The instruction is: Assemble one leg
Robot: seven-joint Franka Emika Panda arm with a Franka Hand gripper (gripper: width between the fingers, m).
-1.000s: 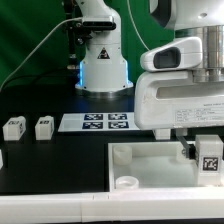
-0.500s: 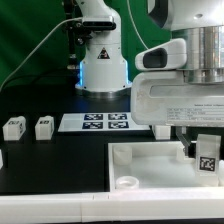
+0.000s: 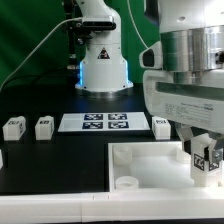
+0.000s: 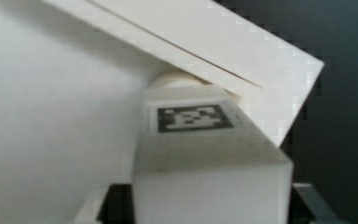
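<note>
Gripper (image 3: 207, 160) at right edge of exterior frame, low, pinching the leg (image 3: 209, 157) between its fingers; tagged face toward camera, slightly tilted. Leg held standing in the right front corner of the big white tray-like piece (image 3: 140, 160), lower right of frame. Wrist view: leg (image 4: 197, 150) running straight out from the gripper, long axis in line with the fingers, far end touching the tray corner (image 4: 229, 60); tag on the leg readable mid-frame. Whether leg tip actually sits in a socket: cannot tell, hidden behind the leg body. Key relation: leg already in grasp, axis pointing down toward tray, socket directly past its tip, so next move looks like a short push plus twist along that axis. Arm pose: wrist near vertical over tray, large white hand body filling upper right of exterior frame, rotated a bit off square. Risk, as judgement: slight tilt could jam leg at the socket rim. Other loose legs (image 3: 14, 127), (image 3: 44, 127) on worktop (image 3: 50, 165) at mid left, one more (image 3: 161, 125) near centre right, beside marker board (image 3: 98, 122).
</note>
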